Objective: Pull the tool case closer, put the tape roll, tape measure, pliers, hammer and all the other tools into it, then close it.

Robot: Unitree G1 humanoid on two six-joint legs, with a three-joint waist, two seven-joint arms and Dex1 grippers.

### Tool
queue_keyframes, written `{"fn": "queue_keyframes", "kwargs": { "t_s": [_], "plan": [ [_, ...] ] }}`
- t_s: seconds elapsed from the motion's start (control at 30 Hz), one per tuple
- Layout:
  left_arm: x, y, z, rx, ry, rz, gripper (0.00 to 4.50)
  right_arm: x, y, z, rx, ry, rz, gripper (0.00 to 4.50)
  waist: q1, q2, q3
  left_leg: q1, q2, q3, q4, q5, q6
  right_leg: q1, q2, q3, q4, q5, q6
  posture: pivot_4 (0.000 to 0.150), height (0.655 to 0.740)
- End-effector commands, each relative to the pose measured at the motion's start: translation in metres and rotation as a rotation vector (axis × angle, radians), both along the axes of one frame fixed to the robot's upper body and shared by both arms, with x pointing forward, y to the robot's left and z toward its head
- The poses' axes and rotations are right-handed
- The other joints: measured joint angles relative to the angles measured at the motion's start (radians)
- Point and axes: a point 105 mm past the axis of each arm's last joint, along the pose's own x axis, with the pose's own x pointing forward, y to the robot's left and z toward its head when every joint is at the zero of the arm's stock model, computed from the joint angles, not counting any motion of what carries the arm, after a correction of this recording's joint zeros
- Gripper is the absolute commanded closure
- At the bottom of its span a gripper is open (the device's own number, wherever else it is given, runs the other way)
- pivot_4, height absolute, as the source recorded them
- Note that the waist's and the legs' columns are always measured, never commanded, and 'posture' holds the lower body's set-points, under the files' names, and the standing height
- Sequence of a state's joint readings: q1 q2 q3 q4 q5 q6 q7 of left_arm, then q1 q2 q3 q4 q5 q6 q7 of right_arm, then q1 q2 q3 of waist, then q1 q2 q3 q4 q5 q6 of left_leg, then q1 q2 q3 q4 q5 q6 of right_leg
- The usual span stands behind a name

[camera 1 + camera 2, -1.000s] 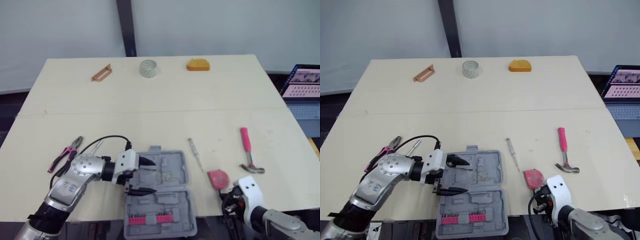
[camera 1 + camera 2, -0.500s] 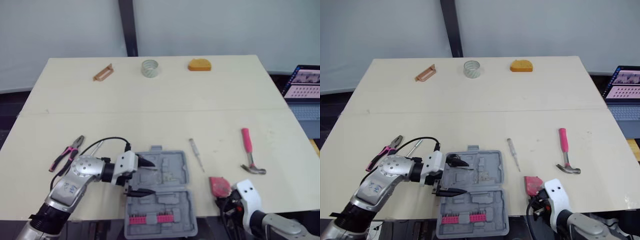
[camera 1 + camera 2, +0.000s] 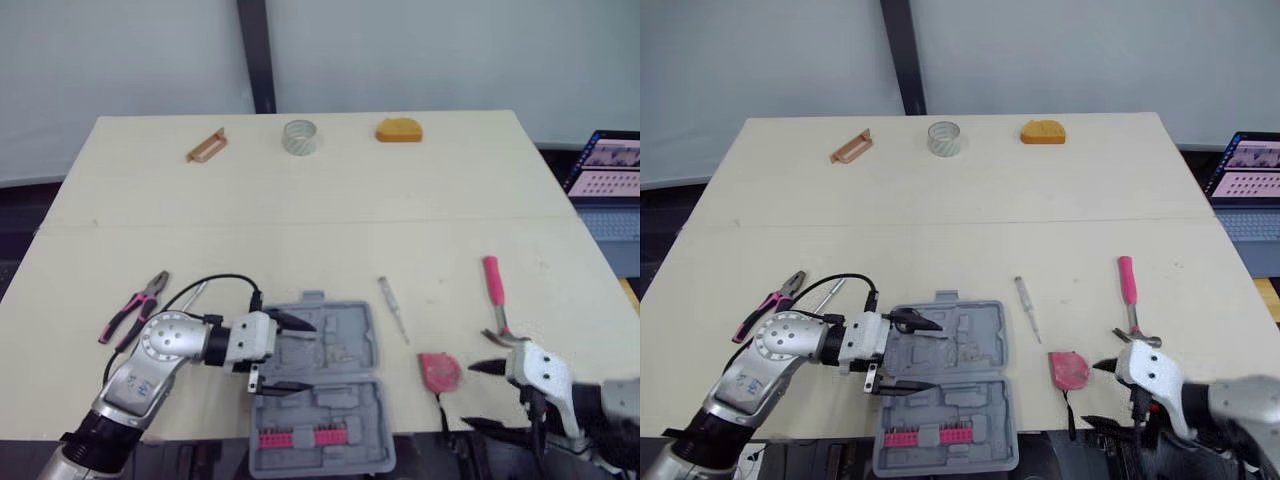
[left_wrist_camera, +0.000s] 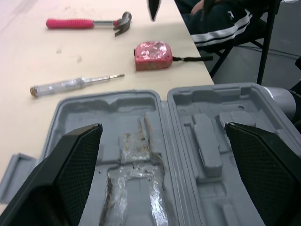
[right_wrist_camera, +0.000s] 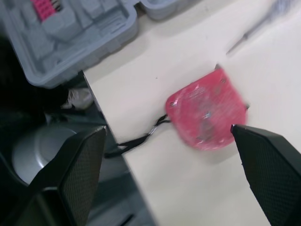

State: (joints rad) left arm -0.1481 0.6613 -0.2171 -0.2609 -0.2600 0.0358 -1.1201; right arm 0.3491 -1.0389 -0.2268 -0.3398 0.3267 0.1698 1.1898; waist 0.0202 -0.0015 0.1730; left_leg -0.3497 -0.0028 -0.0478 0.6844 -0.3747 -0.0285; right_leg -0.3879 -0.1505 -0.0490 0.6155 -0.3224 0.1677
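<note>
Head view: my left claw (image 3: 310, 355) hangs spread wide over the open tool case (image 3: 340, 400). The case lies at the near edge of the table (image 3: 300, 200), its near end jutting past it. That is close enough, I judge, to start loading. My right claw (image 3: 468, 396) is spread too, just beside the tape measure (image 3: 437, 369), the handiest tool for that arm. The hammer (image 3: 497, 300), screwdriver (image 3: 393, 308) and pliers (image 3: 132, 307) lie around the case. The tape roll (image 3: 299, 136) sits well apart at the far edge.

Left wrist view: my left fingers (image 4: 70, 165) frame the moulded halves with nothing between them, probably poised to steady the case.

Right wrist view: my right fingers (image 5: 70, 179) bracket the tape measure without touching it, and its strap (image 5: 136, 141) trails off the table edge.
</note>
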Motion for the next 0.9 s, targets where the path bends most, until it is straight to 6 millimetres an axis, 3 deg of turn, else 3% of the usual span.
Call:
{"fn": "queue_keyframes", "kwargs": {
  "t_s": [0.03,0.23,0.9],
  "plan": [
    [-0.008,-0.007,0.003,-0.012,-0.047,-0.060,0.00,0.014,-0.012,-0.010,-0.072,-0.030,0.162,0.03,0.000,0.000,0.000,0.000,0.000,0.000,0.000,0.000,0.000,0.000,0.000,0.000,0.000,0.000,0.000,0.150,0.7400],
    [-0.008,-0.008,0.001,-0.010,-0.070,-0.056,0.00,0.038,-0.012,-0.018,-0.086,-0.063,0.249,0.03,0.001,0.000,0.000,-0.001,0.000,0.000,0.000,0.000,0.000,0.000,0.000,-0.002,-0.001,0.000,0.000,0.150,0.7400],
    [-0.006,-0.010,0.000,-0.017,-0.087,-0.024,0.00,0.048,0.008,-0.037,-0.052,-0.079,0.304,0.03,0.001,0.000,0.000,-0.001,0.000,0.000,0.001,0.000,0.000,0.000,0.000,-0.002,-0.001,0.000,0.000,0.150,0.7400]
  ]
}}
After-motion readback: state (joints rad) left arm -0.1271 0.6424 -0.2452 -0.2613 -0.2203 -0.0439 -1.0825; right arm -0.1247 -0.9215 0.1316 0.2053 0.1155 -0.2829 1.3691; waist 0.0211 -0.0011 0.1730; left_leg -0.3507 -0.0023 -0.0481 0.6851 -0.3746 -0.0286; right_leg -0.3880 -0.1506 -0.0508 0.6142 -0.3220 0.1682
